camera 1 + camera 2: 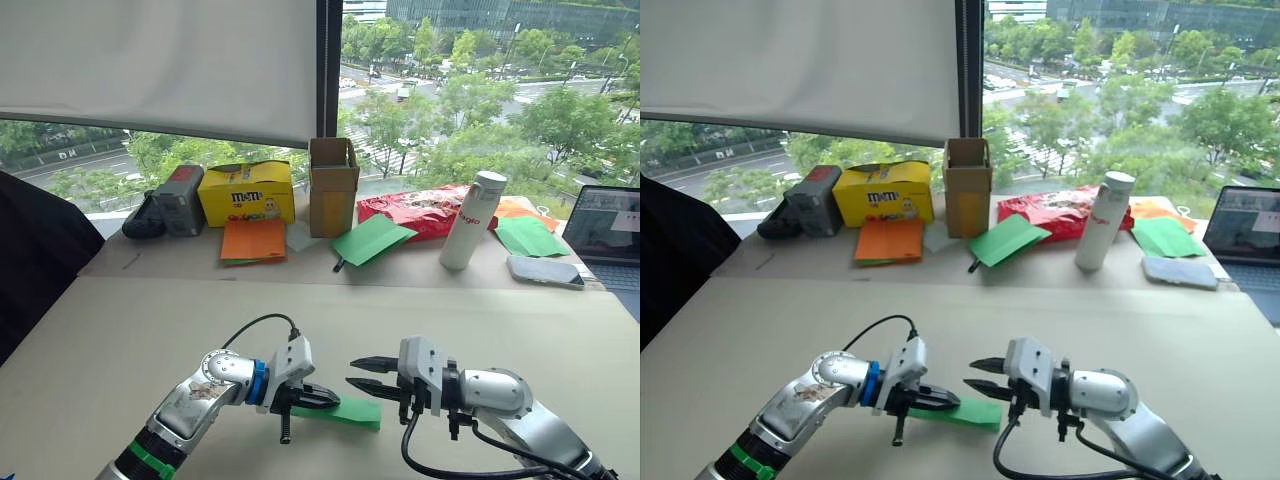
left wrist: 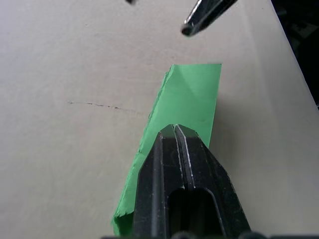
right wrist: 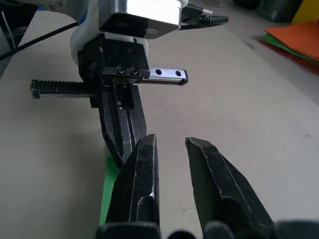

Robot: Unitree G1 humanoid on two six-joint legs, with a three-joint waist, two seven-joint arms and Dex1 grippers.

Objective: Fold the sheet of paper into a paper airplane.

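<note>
Left claw (image 1: 318,398) is shut and pressing down on the sheet of paper (image 1: 352,411), already a narrow folded strip flat on the desk (image 1: 120,340). Your right claw (image 1: 362,376) hovers parted beside it (empty). You're mid-fold; next, pinch the free end. Left wrist view reveals layered edges.

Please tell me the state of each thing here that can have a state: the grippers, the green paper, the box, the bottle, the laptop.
Left gripper: shut, pressing down on the sheet of paper.
Right gripper: open, holding nothing.
Sheet of paper: folded, flat on the table.
Cardboard box: upright, flaps open.
White bottle: upright, capped.
Laptop: open.
</note>
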